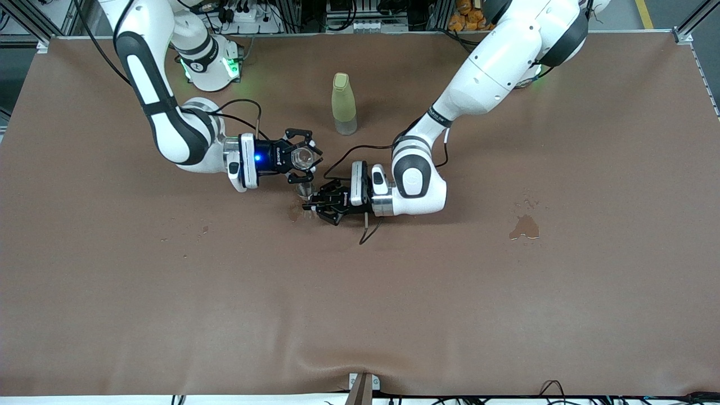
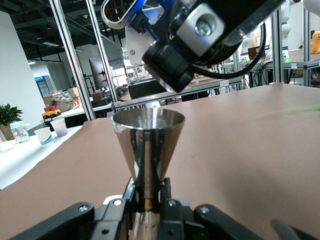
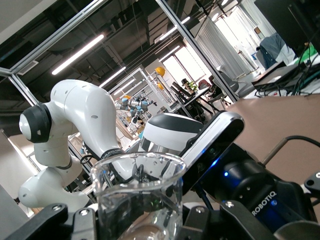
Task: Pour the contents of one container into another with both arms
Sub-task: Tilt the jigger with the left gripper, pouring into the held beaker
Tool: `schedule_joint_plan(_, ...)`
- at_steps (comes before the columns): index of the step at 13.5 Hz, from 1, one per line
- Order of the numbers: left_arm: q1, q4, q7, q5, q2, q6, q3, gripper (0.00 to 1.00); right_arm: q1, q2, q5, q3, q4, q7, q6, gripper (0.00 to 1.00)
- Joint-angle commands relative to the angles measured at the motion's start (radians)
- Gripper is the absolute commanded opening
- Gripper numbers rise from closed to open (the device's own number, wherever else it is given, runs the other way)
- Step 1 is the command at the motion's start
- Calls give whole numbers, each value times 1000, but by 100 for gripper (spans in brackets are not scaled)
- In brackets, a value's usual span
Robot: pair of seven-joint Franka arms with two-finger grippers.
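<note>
Nearest the front camera of the things in play, the left gripper (image 1: 316, 206) lies low over the middle of the brown table (image 1: 360, 292), its arm reaching in from the left arm's end. Its fingers (image 2: 167, 207) are clenched on the narrow waist of the metal jigger (image 1: 304, 190), which stands upright with its cone-shaped bowl rising just above the gripper. In the left wrist view the metal jigger (image 2: 148, 142) fills the middle, round rim level, waist pinched between the black pads.

Just beside the foot of that jigger a small dark wet patch (image 1: 295, 212) marks the table, and a larger spill (image 1: 525, 227) lies well apart toward the left arm's end.

Directly above the bowl hangs the right gripper (image 1: 306, 157), its arm coming from the right arm's end. It is grasping the squat tumbler (image 1: 304, 158), which is tipped over on its side so its round rim faces the front camera, over the metal jigger. The right wrist view shows the tumbler (image 3: 137, 197) clear and close between the fingers, with the left arm (image 3: 70, 135) seen past it.

Farther from the camera, a tall yellow-green bottle (image 1: 343, 104) stands upright on the table, apart from both grippers.
</note>
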Motion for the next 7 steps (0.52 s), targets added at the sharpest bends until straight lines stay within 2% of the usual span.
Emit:
schedule_joint_plan(1,5,-6,6,-29,3,-16,-5,0,-3,-36,11,3,-37,50,-4,0)
schedule_joint_plan(7,4,-13,-52,-27,4,-17,-5,0,-2,-37,8,4,-42,188,-5,0)
